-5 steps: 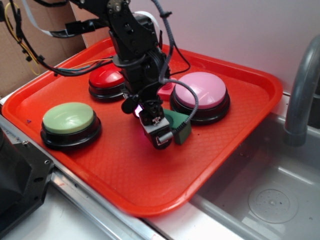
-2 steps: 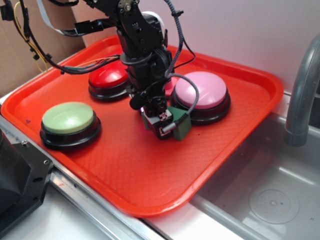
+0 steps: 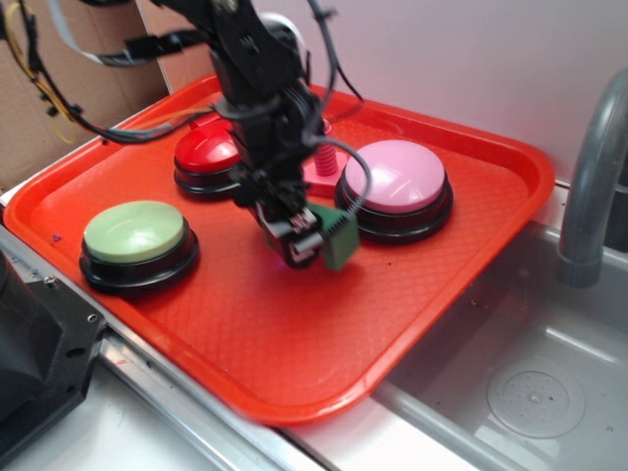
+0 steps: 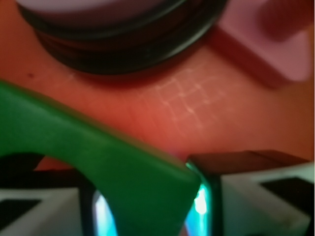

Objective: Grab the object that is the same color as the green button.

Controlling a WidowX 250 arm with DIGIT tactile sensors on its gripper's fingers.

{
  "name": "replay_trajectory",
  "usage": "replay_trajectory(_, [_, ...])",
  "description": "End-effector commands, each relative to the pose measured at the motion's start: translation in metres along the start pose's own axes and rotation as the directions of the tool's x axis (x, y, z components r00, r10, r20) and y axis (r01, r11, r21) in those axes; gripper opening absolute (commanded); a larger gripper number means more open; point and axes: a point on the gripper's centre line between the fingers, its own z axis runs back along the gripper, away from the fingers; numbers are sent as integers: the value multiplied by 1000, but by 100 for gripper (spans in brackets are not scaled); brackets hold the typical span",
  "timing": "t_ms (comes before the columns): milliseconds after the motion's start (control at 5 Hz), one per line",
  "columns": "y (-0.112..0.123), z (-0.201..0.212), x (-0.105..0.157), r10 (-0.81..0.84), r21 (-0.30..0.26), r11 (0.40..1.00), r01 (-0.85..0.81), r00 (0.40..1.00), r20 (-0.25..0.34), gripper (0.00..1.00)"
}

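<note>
The dark green arch block (image 3: pixel 339 238) hangs just above the red tray (image 3: pixel 294 334), in front of the pink button. My gripper (image 3: pixel 312 242) is shut on it, and the block sticks out to the right of the fingers. In the wrist view the green block (image 4: pixel 123 167) fills the space between both fingers (image 4: pixel 246 191), one leg clamped there and the arch sweeping up to the left. The pale green button (image 3: pixel 134 234) sits on its black base at the tray's left front, well left of the gripper.
A pink dome button (image 3: pixel 394 182) stands right behind the gripper, a red one (image 3: pixel 208 157) behind-left. A pink bolt-shaped piece (image 3: pixel 324 167) lies between them. A steel sink (image 3: pixel 520 392) and grey faucet (image 3: pixel 589 186) are to the right of the tray.
The gripper has closed on the green block and lifted it off the tray, shifting slightly left and up; the arm looks motion-blurred.
</note>
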Motion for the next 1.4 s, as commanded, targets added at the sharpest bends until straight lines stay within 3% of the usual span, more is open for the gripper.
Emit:
replay_trajectory(0, [24,64,-37,214,46,976,-212,976,-38,0])
replay_trajectory(200, [35,90,-44,309,100,947,-305,951,-18,0])
replay_trajectory(600, [70,136,-34,431,144,889,-436,900,64,0])
replay_trajectory(1000, [66,166,-34,412,50,907,-419,905,107,0])
replay_trajectory(1200, [66,176,-41,451,71,884,-461,884,123,0])
